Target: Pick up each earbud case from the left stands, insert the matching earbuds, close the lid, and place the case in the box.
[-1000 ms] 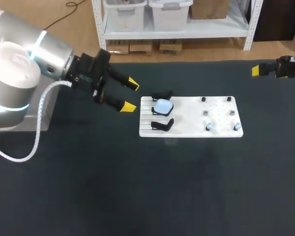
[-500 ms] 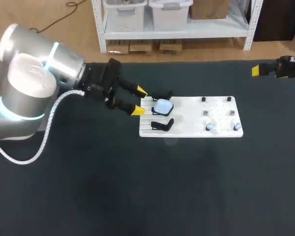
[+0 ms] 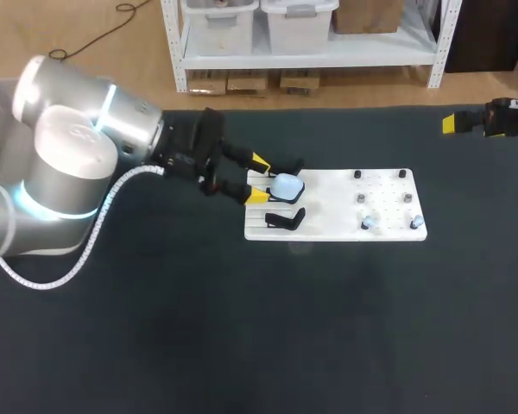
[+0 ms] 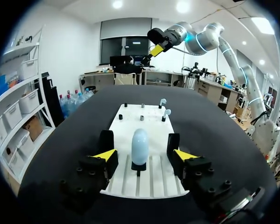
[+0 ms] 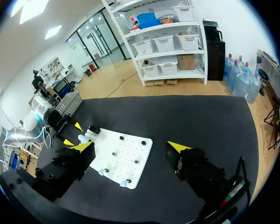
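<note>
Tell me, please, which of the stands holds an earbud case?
The middle stand, under the pale case; the far stand and near stand are empty.

Counted on the dark table (image 3: 242, 328): one white board (image 3: 337, 207). At its slotted end, three black stands (image 3: 285, 220) in a row, the middle one filled, the outer two bare. One earbud case (image 3: 286, 185), pale and rounded. At the holed end, six small items in three pairs: four dark pegs (image 3: 357, 174) and two pale earbuds (image 3: 368, 223). Two arms, one from each side. Two grippers, the left gripper (image 3: 259, 178) and the right gripper (image 5: 130, 146), with two yellow tips apiece, four in all.
</note>
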Tool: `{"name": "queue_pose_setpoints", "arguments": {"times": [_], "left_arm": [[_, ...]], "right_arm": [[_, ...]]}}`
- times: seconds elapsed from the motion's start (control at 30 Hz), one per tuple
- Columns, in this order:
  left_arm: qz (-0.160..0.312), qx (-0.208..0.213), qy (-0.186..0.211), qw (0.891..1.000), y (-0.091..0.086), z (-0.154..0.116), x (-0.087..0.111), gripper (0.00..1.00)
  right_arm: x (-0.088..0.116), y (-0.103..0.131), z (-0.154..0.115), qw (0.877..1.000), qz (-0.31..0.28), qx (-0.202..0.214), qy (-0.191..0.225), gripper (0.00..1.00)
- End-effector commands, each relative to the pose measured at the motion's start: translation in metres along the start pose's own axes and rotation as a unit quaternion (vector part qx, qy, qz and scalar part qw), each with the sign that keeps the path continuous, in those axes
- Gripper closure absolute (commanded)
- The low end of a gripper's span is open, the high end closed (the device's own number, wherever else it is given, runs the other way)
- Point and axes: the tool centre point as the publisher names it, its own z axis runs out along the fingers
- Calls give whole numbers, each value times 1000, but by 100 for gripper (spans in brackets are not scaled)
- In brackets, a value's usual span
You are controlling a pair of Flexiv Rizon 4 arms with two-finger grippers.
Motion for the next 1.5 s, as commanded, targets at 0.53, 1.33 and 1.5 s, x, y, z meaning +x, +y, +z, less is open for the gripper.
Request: {"name": "queue_pose_setpoints", "arguments": {"times": [0.53,1.33,1.5], "left_arm": [[4,21,-10,1000,7,18,7,34],[11,43,-19,999,8,32,4,51],[14,46,-19,999,5,34,5,53]], "right_arm": [[0,0,0,1000,0,0,0,0],[0,0,0,1000,0,0,0,0],[0,0,0,1000,0,0,0,0]]}}
